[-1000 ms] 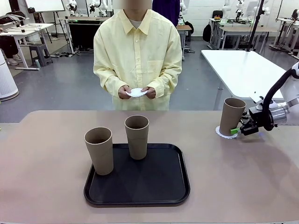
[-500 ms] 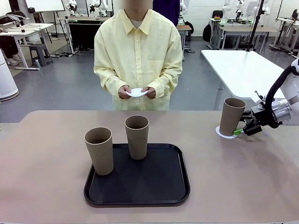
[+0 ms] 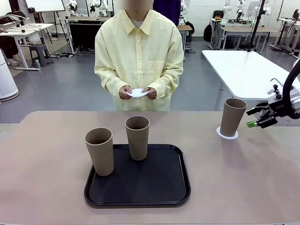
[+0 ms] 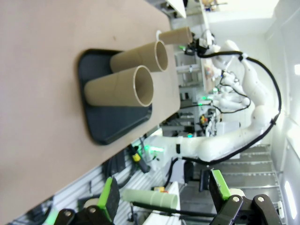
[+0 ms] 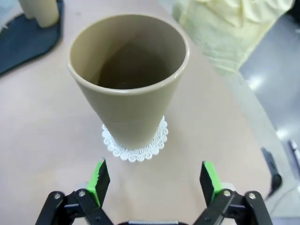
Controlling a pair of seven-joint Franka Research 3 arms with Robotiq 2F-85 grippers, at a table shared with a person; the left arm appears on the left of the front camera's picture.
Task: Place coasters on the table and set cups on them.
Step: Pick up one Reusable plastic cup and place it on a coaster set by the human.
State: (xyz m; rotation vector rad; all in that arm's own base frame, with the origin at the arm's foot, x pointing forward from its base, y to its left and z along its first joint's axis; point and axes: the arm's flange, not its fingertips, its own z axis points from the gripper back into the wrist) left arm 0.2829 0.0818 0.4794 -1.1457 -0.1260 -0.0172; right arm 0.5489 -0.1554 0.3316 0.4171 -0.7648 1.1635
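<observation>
Plainly right pincer (image 3: 249, 118) spread beside cup (image 3: 233, 117) on coaster (image 3: 219, 133); left pincer (image 4: 164, 187) spread.

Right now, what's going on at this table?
One cup stands on a coaster on the right side of the table. The right gripper is open beside it, not touching. The person at the far side holds another coaster. Two more cups stand upright on the black tray. The left gripper is open and holds nothing.

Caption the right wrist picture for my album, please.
Open right pincer facing a tall tan tumbler standing on a round white lacy paper doily on the beige tabletop.
</observation>
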